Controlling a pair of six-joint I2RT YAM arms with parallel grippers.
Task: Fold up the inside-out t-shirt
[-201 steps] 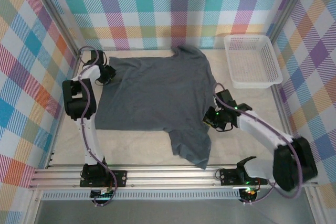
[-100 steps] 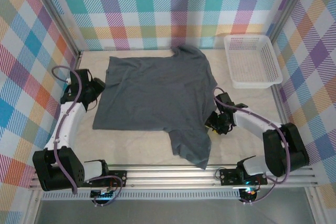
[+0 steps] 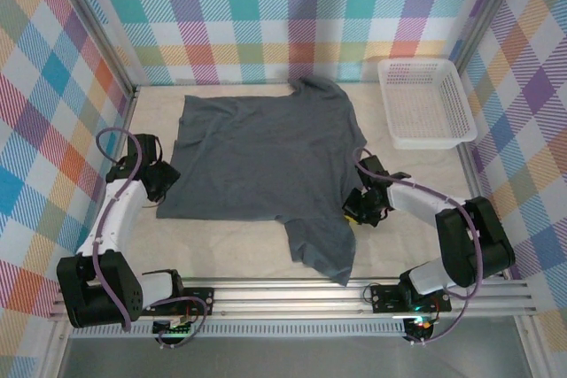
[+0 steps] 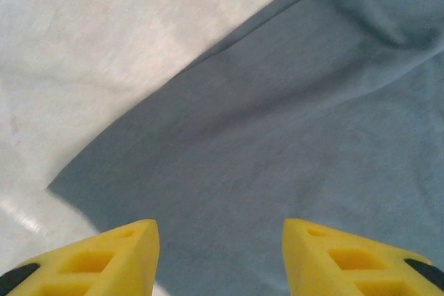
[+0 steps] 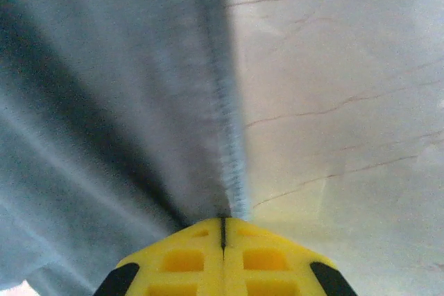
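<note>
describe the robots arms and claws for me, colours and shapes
Both arms are white tubes between chunky black joint housings, the left arm and right arm alike, each with a purple cable looping along it. The left claw and right claw have yellow wedge-shaped fingers with rectangular cut-out pockets and black patches at the outer edges.

The t-shirt (image 5: 104,102) blurs near the right tool (image 5: 223,221), cut off at left

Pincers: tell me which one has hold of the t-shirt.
The right pincer: its jaws are shut on the hemmed edge of the t-shirt, while the left pincer hangs open above the shirt's near corner, gripping nothing.
</note>
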